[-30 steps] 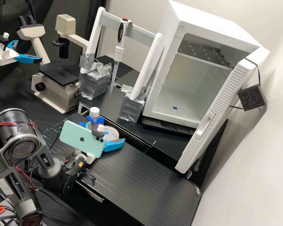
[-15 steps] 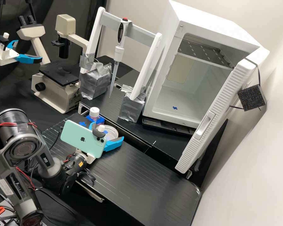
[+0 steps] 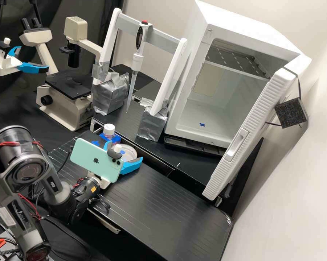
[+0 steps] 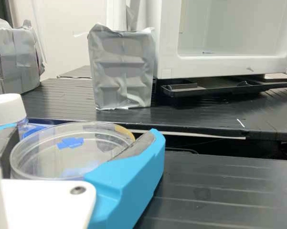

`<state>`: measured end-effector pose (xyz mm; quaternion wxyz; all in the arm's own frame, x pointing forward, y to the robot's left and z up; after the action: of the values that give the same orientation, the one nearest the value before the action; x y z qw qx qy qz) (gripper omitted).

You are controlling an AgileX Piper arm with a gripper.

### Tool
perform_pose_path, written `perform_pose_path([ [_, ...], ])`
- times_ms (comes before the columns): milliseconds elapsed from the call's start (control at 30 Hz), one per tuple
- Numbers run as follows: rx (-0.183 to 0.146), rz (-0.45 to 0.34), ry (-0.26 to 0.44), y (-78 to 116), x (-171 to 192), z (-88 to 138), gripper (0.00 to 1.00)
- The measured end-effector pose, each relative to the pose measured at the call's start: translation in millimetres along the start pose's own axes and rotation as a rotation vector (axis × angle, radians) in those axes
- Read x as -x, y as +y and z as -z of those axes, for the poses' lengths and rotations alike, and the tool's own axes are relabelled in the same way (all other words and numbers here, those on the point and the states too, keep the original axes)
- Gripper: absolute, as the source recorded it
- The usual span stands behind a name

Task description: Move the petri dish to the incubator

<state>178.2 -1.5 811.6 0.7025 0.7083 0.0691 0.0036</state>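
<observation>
In the high view the gripper (image 3: 125,152) is low over the front bench, its blue fingers on opposite sides of the clear petri dish (image 3: 130,155). A phone on the wrist hides part of the fingers and dish. In the wrist view the gripper (image 4: 83,133) has its dark pads against both sides of the round dish (image 4: 43,155), so it is shut on it. The dish is level, with blue tape seen through it. The white incubator (image 3: 250,27) stands open at the back right, blue tape on its floor; its front frame (image 4: 171,40) is visible in the wrist view.
A white-capped bottle (image 3: 109,130) stands close behind the dish. Behind it are two silver-taped blocks (image 3: 152,125) bearing a white frame with a hanging pipette (image 3: 137,61). A microscope (image 3: 67,105) stands back left. The incubator's door (image 3: 243,145) juts forward at right.
The two blue fingers are still shut around the petri dish. The phone and wrist have shifted very slightly; the dish stays about where it was.
</observation>
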Motion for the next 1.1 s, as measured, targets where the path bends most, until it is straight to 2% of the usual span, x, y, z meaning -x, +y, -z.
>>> perform_pose_path([
  [267, 0.001, 0.004, 0.002, -0.5, -0.1, 0.1, 0.00],
  [367, 0.013, 0.004, 0.004, 1.6, 1.6, -0.6, 0.00],
  [633, -0.006, -0.005, 0.003, 9.4, 8.8, 0.4, 0.00],
  [1100, -0.010, -0.014, 0.032, 13.5, 13.0, 5.4, 0.00],
])
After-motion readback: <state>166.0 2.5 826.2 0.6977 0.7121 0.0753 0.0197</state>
